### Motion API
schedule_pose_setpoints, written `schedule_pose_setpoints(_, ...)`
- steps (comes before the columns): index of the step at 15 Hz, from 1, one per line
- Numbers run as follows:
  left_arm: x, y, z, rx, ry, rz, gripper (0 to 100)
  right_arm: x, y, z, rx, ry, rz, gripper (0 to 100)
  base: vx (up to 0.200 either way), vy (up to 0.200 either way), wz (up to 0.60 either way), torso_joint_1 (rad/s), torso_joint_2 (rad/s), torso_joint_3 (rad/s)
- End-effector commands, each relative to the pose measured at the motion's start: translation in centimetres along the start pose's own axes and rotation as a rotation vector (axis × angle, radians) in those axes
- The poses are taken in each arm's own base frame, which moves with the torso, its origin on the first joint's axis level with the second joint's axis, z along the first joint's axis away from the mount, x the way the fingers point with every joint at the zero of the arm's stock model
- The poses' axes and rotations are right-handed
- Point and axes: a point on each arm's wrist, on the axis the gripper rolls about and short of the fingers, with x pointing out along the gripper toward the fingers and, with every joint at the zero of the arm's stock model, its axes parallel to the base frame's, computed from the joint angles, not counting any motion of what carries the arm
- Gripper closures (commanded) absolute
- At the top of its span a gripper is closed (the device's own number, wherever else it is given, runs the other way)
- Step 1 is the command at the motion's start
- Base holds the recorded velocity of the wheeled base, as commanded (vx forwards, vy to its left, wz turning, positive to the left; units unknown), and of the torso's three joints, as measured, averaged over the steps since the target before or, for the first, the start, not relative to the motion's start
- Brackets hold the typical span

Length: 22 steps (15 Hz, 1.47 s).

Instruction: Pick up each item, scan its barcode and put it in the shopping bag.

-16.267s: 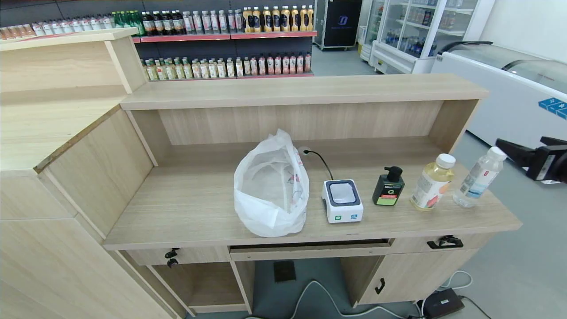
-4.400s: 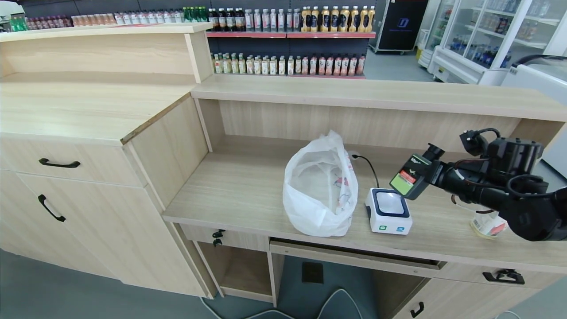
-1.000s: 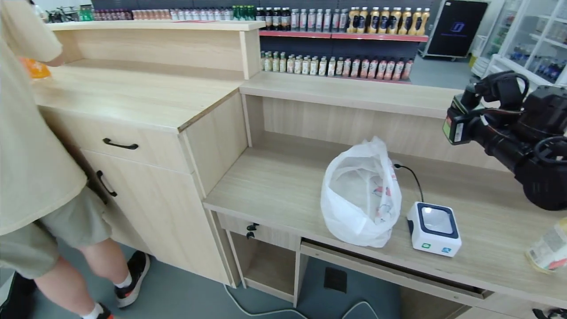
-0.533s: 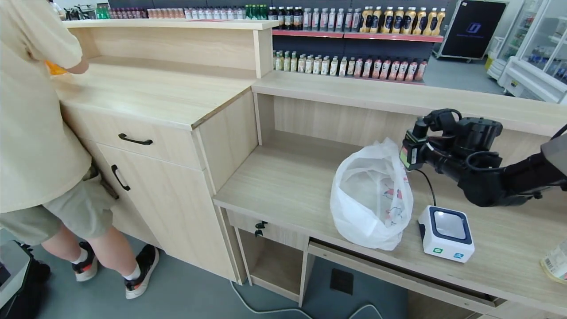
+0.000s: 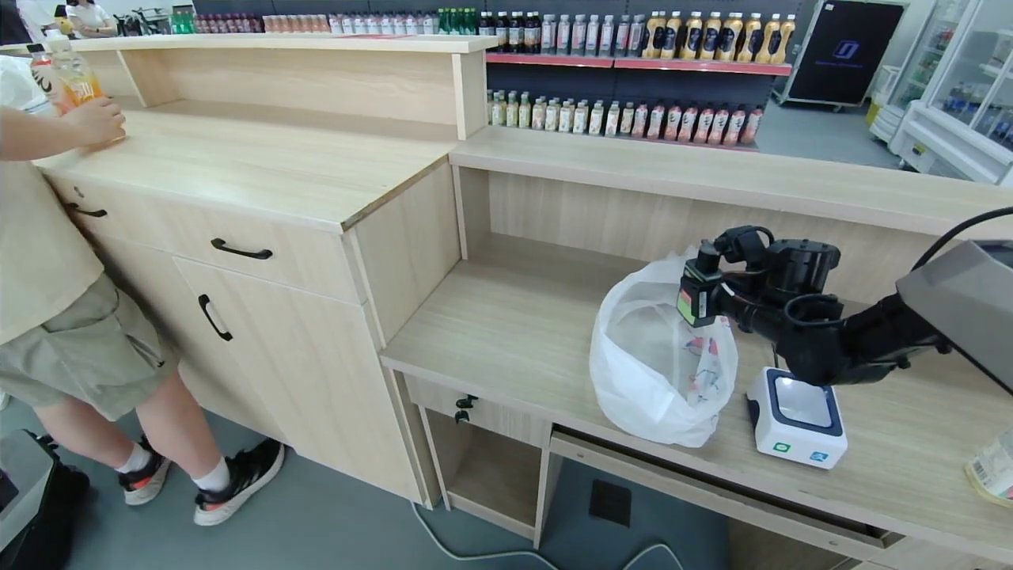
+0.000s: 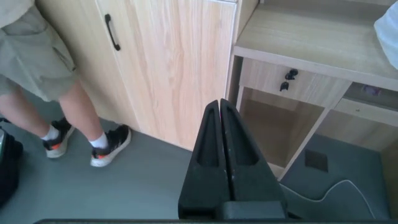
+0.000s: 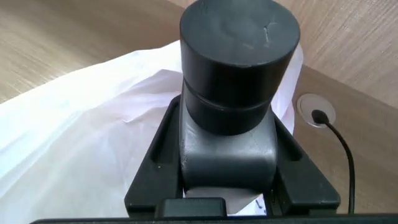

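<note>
My right gripper [image 5: 716,302] is shut on the dark pump bottle [image 5: 695,299] and holds it above the open mouth of the white shopping bag [image 5: 653,372] on the counter. In the right wrist view the pump bottle [image 7: 239,81] is seen from its black cap end, with the shopping bag [image 7: 81,149] spread beneath it. The white barcode scanner [image 5: 795,419] stands just right of the bag. A clear drink bottle [image 5: 993,467] stands at the counter's right end. My left gripper [image 6: 221,149] is shut on nothing and hangs low over the grey floor, by the counter's front.
The wooden counter [image 5: 506,332] has a raised shelf [image 5: 673,170] behind the bag. A taller cabinet [image 5: 261,253] stands to the left, where a person holds an orange drink bottle [image 5: 67,75]. The scanner cable [image 7: 339,146] runs to a hole in the counter.
My right arm has carried the pump bottle left and down, from beside the bag's rim to over its mouth. The person at the left has leaned to the left.
</note>
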Motion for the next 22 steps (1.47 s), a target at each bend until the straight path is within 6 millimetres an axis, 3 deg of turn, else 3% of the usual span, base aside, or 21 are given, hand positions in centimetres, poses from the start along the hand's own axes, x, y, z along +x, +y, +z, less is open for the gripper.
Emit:
schedule_pose_setpoints(1, 0.0, 0.0, 0.0, 0.001, 0.000, 0.001, 100, 1.3, 0.3, -1.3, 0.000, 0.011, 0.007, 100, 0.000, 0.000, 0.00, 0.000, 0.00, 0.000)
schedule_pose_setpoints(9, 0.0, 0.0, 0.0, 0.001, 0.000, 0.001, 100, 2.7, 1.0, -3.3, 0.018, 0.015, 0.020, 100, 0.000, 0.000, 0.00, 0.000, 0.00, 0.000)
schedule_pose_setpoints(22, 0.0, 0.0, 0.0, 0.001, 0.000, 0.001, 100, 2.2, 0.0, -6.3, 0.028, 0.093, -0.001, 100, 0.000, 0.000, 0.00, 0.000, 0.00, 0.000)
